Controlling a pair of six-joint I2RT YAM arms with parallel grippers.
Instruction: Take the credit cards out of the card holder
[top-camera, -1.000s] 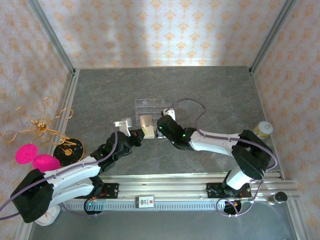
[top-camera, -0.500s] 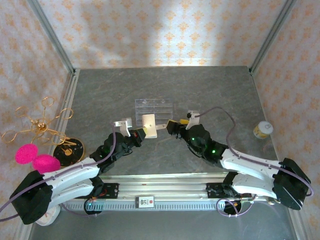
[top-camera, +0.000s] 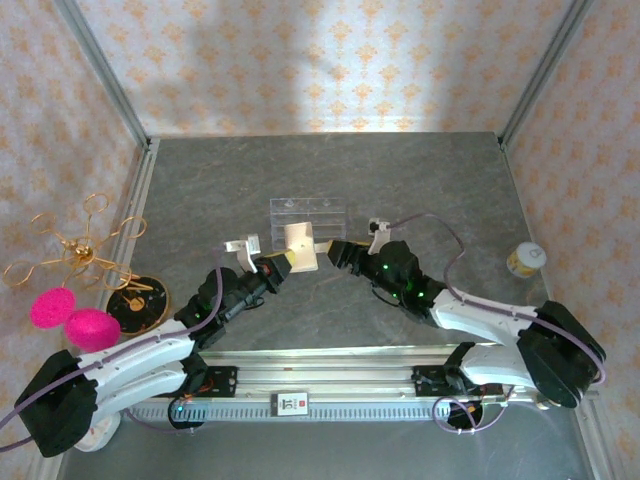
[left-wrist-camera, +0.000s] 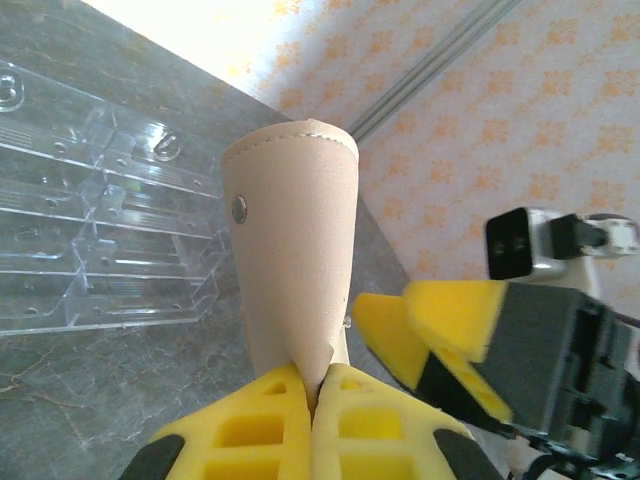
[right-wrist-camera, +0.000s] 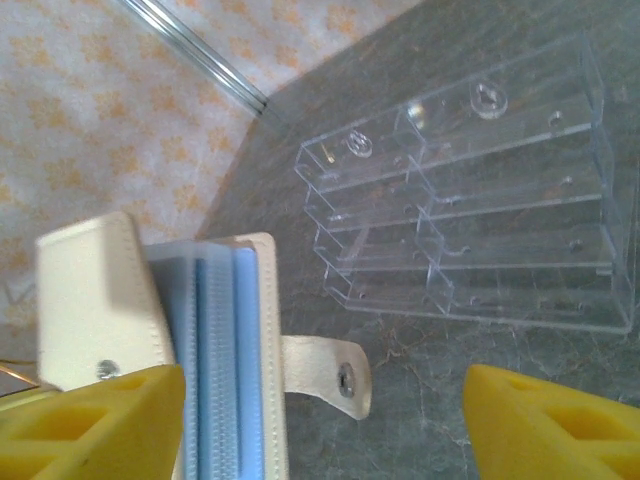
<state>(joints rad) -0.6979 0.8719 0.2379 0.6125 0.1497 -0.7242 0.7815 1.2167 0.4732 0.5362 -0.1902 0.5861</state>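
The left end effector (top-camera: 283, 265) is clamped on the card holder (top-camera: 298, 246), its yellow fingers (left-wrist-camera: 260, 440) pressed together on the holder's lower edge so that the cream leather stands up from them, lifted over the middle of the counter (top-camera: 430, 180). From above, the card holder sits just on the near side of the clear tray (top-camera: 307, 212), which lies flat around the counter's centre, a little toward the far edge. In the right wrist view the holder is spread open, and the credit cards (right-wrist-camera: 215, 350) show as a stack of blue edges tucked between its two cream covers, all of them inside. The snap tab (right-wrist-camera: 325, 375) hangs loose off the right-hand cover, pointing toward the tray. The right end effector (top-camera: 335, 250) is just beside the holder on its right side with its jaws spread wide and the snap tab and the edge of the right-hand cover between them; one yellow finger (right-wrist-camera: 90, 420) sits low at the holder's outer cover, though whether it touches cannot be told, and the other finger is well apart over bare counter. A small jar (top-camera: 525, 260) stands near the right edge of the counter. Beyond the left edge sit a gold wire ornament (top-camera: 75, 250) and two pink balls (top-camera: 70, 316).
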